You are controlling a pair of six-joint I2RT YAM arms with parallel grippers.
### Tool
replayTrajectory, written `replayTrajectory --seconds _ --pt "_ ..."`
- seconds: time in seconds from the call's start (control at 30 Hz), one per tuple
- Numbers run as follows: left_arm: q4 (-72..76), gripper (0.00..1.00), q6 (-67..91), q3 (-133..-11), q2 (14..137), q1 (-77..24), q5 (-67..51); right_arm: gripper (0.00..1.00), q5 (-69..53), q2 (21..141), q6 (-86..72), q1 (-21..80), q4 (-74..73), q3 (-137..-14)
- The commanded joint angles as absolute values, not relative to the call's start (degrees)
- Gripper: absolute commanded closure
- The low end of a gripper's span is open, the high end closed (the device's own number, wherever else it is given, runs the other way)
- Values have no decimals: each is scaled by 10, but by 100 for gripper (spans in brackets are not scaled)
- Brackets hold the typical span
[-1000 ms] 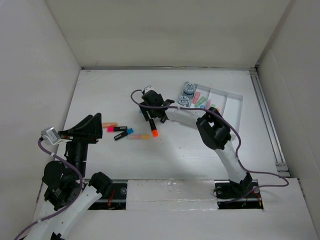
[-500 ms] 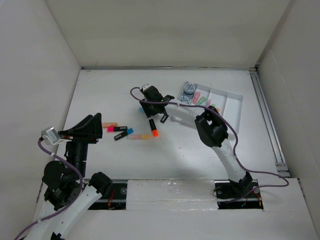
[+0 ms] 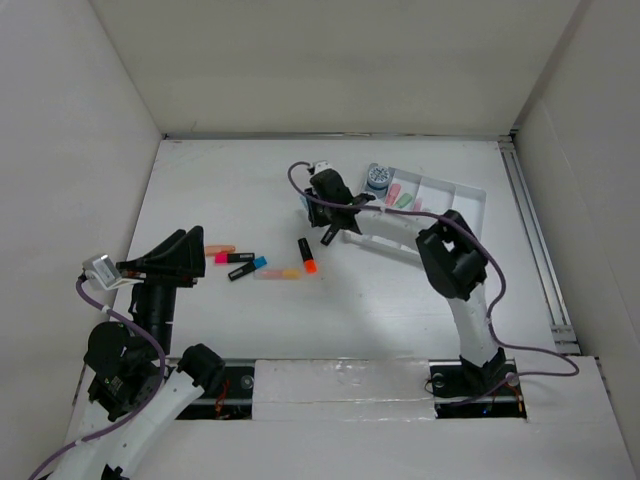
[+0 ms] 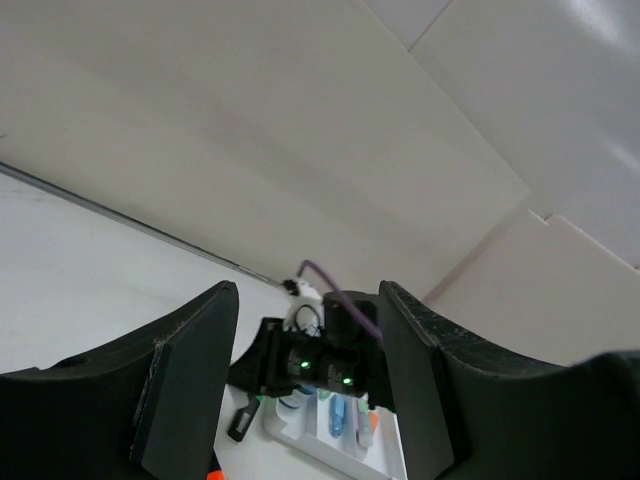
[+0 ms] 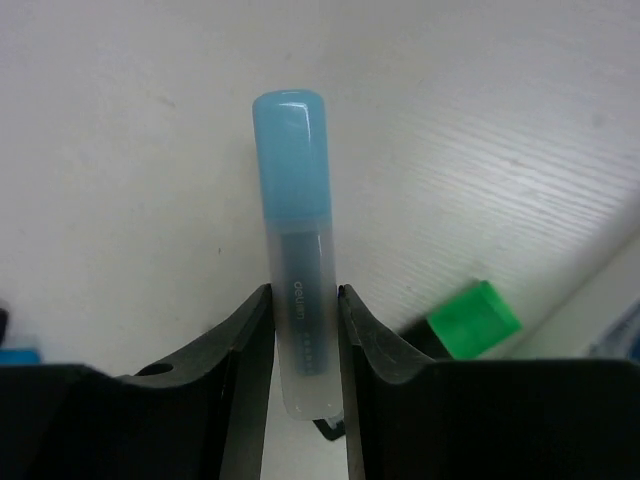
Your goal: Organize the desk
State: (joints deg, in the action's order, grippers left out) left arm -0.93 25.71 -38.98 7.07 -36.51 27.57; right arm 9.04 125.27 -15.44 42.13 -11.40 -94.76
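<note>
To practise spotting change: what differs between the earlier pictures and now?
The right tool closed on the blue pen and moved with it toward the tray. The left tool, open, and the loose markers stayed put.

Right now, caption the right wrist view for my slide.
Right gripper shut on a pale blue highlighter, white desk behind, green-capped marker beside it.
</note>
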Motion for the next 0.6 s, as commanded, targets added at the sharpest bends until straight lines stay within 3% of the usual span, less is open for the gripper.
replayTrajectory --seconds 0.0,0.27,0.5,0.57 --pt "23 46 247 -387 76 -362 269 97 103 1138 -245 396 46 -905" --pt "23 46 246 -387 75 -362 267 97 176 856 -441 317 238 -594" --pt "23 46 248 -387 76 -362 261 96 105 790 -600 117 214 -428" --pt "25 46 250 -387 78 -362 261 96 72 794 -608 102 214 -422"
